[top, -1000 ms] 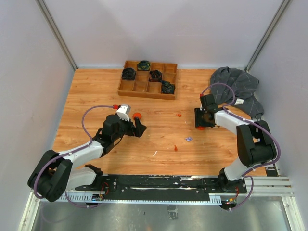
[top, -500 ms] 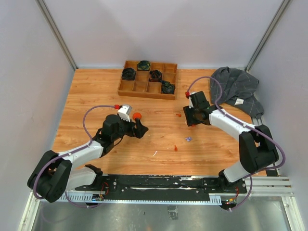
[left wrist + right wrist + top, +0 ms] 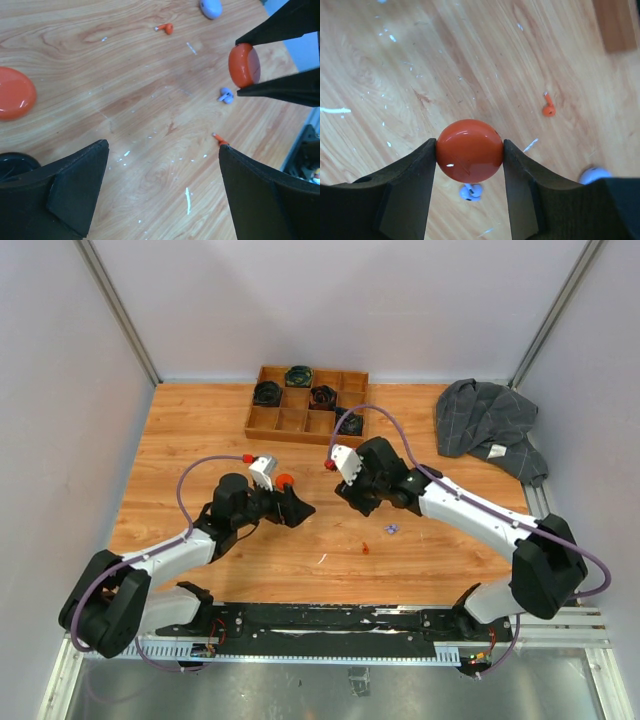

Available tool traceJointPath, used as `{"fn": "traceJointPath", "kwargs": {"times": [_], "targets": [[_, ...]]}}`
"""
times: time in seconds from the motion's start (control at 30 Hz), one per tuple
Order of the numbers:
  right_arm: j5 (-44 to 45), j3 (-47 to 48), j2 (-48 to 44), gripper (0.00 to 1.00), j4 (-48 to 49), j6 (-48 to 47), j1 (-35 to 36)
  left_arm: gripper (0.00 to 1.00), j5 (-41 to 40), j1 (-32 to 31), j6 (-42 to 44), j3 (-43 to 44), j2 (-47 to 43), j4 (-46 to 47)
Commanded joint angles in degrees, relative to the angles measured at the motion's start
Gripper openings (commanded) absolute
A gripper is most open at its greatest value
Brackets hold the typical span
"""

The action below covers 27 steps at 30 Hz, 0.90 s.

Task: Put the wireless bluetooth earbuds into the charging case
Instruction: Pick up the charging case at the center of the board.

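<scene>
Right arm has swung from the desk's right side to its middle since the earlier frame; left arm has barely shifted. Right claw (image 3: 469,145) is clamped on a round orange case (image 3: 469,157), one finger on each side, held clear of the desk (image 3: 200,440). Beneath it a lavender earbud (image 3: 471,191) lies loose on the wood. An orange earbud (image 3: 548,109) lies farther off, near a lavender case (image 3: 592,175). Left claw (image 3: 162,147) faces the right one with its fingers wide apart, gripping nothing. A second orange earbud (image 3: 220,141) lies well away from its fingers, between desk centre and near edge. An orange disc (image 3: 15,93) rests on the desk by the left claw. A tray (image 3: 307,430) sits at the far edge and a cloth (image 3: 490,420) at the far right corner.
</scene>
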Motion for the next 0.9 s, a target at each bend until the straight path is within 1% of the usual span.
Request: {"fn": "traceJointPath", "kwargs": {"times": [0.0,0.1,0.3,0.47,0.63,0.87], "targets": [[-6.12,0.13,-3.66,0.34,2.02,-16.65,4.25,0.95,7.61,2.54,-5.58,1.79,-1.46,0.84],[-8.60,-0.86,-5.03,0.34,3.56,-22.79,6.45,0.92,13.32,4.43,-9.45,1.55,-1.71,2.48],[-12.70,-1.97,-6.89,0.36,5.96,-32.82,10.89,0.83,21.22,4.48,-14.17,1.40,-2.56,5.51],[-14.64,-1.23,-6.69,0.36,6.12,-37.27,12.93,0.80,23.85,4.48,-15.58,1.47,-4.34,5.92],[-15.85,0.08,-6.02,0.36,6.11,-39.67,14.62,0.76,25.24,4.46,-17.04,1.80,-4.32,6.34],[-15.93,1.69,-4.38,0.36,6.17,-41.57,15.97,0.65,26.41,4.48,-20.76,1.62,-2.79,9.65]]}}
